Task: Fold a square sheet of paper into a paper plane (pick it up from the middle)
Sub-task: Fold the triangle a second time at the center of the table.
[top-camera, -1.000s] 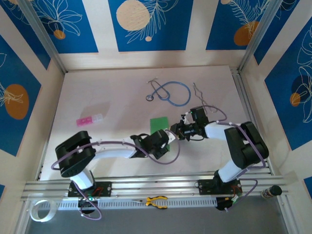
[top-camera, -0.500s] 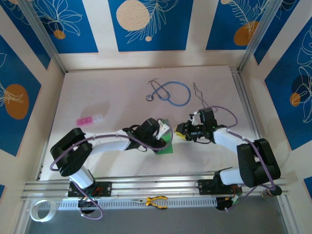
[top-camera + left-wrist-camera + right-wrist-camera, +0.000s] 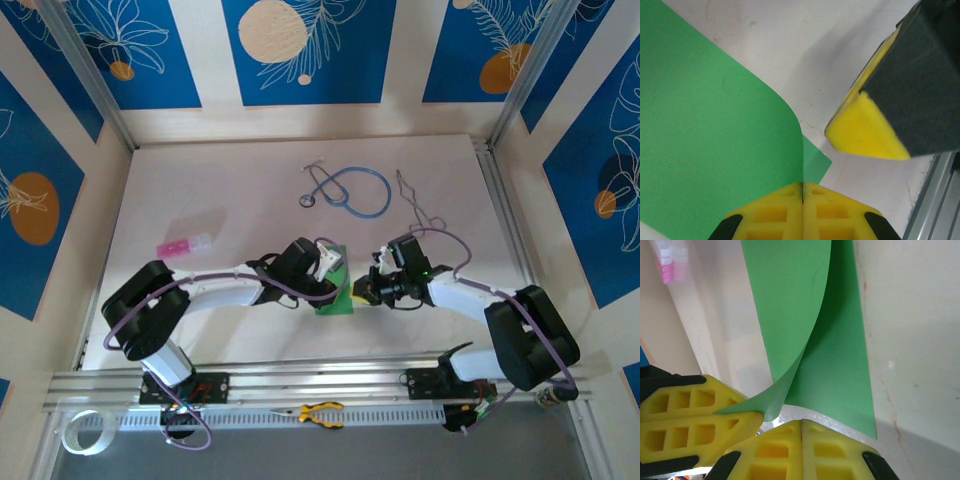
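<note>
Item: square sheet of thin, plain bright green paper [image 3: 337,301], matte and unmarked.
- Location: on the pale table [image 3: 230,200], near its front edge and between the two arms.
- Orientation: seen from above as a narrow strip. The long axis runs from the far side toward the near rail, with the near end leaning slightly right.
- Condition: one layer lies flat on the table. A second layer [image 3: 785,315] curls up and over it, its free corner lifted off the surface.

Left claw [image 3: 338,276]: yellow pads pressed together, pinching the raised corner of the curled layer [image 3: 705,150]. The paper edge runs straight into the seam between the pads [image 3: 802,192].

Right claw [image 3: 357,293]: pads closed flush [image 3: 801,432], just beside the sheet's right edge and close to the left claw. I cannot tell whether any paper is caught between them.

Also on the table:
- Blue-tubed stethoscope loop [image 3: 352,190], far centre, well apart from the sheet.
- Metal scissors or forceps, to the right of the stethoscope.
- Small pink and white piece [image 3: 184,245], to the left.

On the front rail:
- Yellow-handled pliers [image 3: 320,412].
</note>
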